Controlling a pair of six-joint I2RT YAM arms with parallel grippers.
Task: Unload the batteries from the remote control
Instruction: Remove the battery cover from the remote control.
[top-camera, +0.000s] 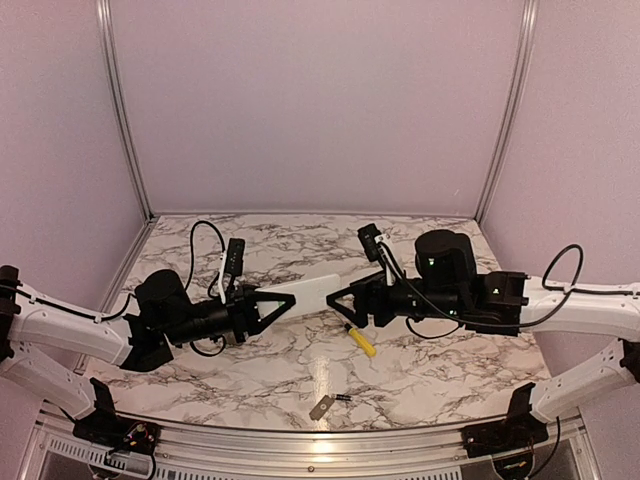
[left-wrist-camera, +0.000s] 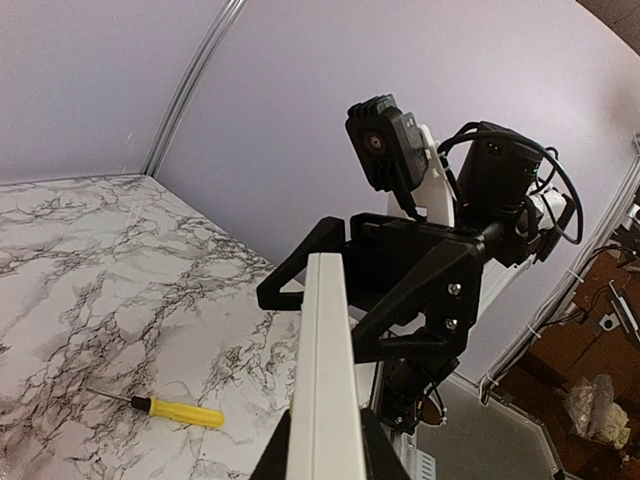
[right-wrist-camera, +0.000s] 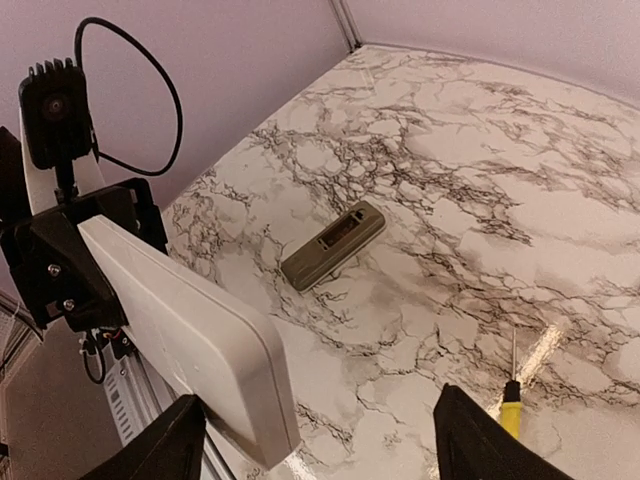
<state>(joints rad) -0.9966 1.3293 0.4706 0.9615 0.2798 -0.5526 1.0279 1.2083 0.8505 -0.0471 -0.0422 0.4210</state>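
we list: left jaws clamped on white remote (top-camera: 305, 291), frame centre; right jaws wide apart, empty, beside its tip; screwdriver (top-camera: 362, 342), grey cover (top-camera: 321, 407) on counter (top-camera: 200, 380), lower centre.

The top view looks down from high behind both arm bases over the whole table (top-camera: 250, 375), while the wrist cameras sit close and low, the left sighting along the white remote (left-wrist-camera: 325, 380) toward the right arm (left-wrist-camera: 500, 180), the right facing back at the left arm (right-wrist-camera: 60, 250), all three sharing remote and yellow screwdriver (top-camera: 362, 342).
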